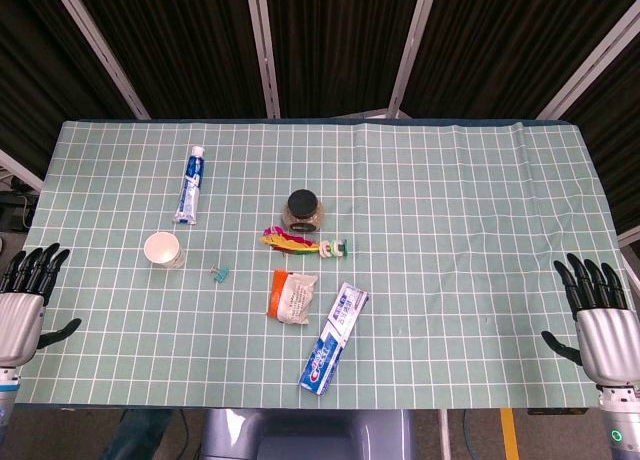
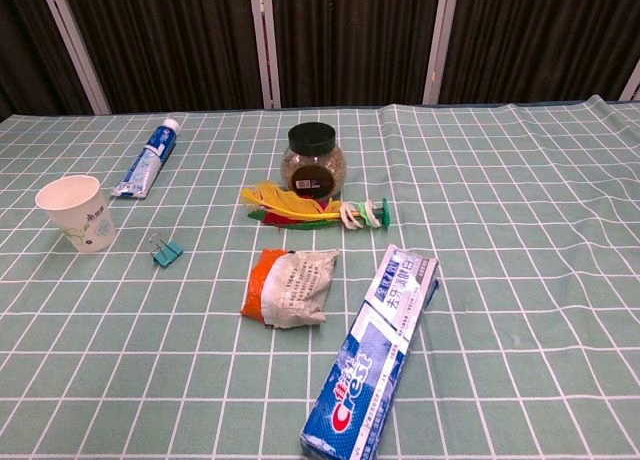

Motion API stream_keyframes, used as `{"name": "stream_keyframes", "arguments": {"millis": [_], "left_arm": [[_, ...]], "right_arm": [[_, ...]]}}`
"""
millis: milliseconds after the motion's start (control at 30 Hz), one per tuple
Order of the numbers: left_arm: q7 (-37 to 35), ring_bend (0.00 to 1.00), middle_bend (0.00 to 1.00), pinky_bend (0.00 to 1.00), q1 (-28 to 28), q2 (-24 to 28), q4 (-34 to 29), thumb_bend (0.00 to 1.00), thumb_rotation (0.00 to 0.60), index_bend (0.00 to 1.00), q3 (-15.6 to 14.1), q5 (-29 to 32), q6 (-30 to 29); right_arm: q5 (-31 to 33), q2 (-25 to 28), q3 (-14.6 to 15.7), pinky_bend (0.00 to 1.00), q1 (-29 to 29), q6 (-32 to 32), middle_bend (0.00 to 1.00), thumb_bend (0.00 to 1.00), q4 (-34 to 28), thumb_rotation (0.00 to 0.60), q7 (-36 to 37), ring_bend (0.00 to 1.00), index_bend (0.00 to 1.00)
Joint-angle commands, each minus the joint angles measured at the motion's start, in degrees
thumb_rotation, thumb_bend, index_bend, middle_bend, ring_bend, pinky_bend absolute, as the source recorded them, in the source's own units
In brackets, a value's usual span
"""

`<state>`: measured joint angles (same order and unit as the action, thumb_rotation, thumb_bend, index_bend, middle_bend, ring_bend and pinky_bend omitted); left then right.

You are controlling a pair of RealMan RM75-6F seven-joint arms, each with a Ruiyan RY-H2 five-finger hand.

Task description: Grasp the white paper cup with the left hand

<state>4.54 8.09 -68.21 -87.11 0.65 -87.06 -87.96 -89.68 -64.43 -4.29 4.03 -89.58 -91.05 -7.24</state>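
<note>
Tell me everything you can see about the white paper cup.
The cup is white paper with a small greenish print low on its side. It stands upright and open on the green checked cloth, toward the table's left side. It looks empty. Nothing touches it: the binder clip lies apart beside it, and the left robot hand is off at the table's edge.
</note>
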Motion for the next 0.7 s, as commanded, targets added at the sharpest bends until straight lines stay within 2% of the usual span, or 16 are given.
{"name": "stream_keyframes", "arguments": {"millis": [33,167,267,400,500,700], "left_arm": [[-0.4,0.0,0.0,0.0,0.1,0.2,0.0,0.0,0.6,0.0,0.2,0.3,0.6],[0.0,0.0,0.0,0.0,0.5,-0.2,1.2,0.0,0.6,0.0,0.2,0.0,1.8],[0.3,0.0,0.0,0.0,3.0,-0.7,2.9,0.0,0.6,0.0,-0.2,-2.4,4.8],[12.9,0.0,0.0,0.0,9.8,-3.9,7.7,0.0,0.6,0.0,1.2,-7.1,10.6],[19.7,0.0,0.0,0.0,14.0,-5.8,10.0,0.0,0.6,0.0,2.0,-9.5,14.3],[36.0,0.0,0.0,0.0,20.0,-9.8,14.2,0.0,0.6,0.0,2.4,-11.7,22.1]], "right_arm": [[0.2,0.0,0.0,0.0,0.1,0.3,0.0,0.0,0.1,0.6,-0.1,0.0,0.0],[0.4,0.1,-0.1,0.0,0.2,0.5,0.0,0.0,-0.1,0.6,0.0,0.0,0.0],[0.5,0.6,-0.1,0.0,0.2,0.7,0.0,0.0,-0.6,0.6,0.2,0.0,0.0],[2.0,0.8,-0.7,0.0,0.4,1.5,0.0,0.0,-0.5,0.6,-0.2,0.0,0.0],[3.3,0.8,-1.3,0.0,0.5,1.9,0.0,0.0,-0.5,0.6,-0.5,0.0,0.0],[4.9,0.6,-2.1,0.0,0.4,1.6,0.0,0.0,-0.3,0.6,-1.0,0.0,0.0]]}}
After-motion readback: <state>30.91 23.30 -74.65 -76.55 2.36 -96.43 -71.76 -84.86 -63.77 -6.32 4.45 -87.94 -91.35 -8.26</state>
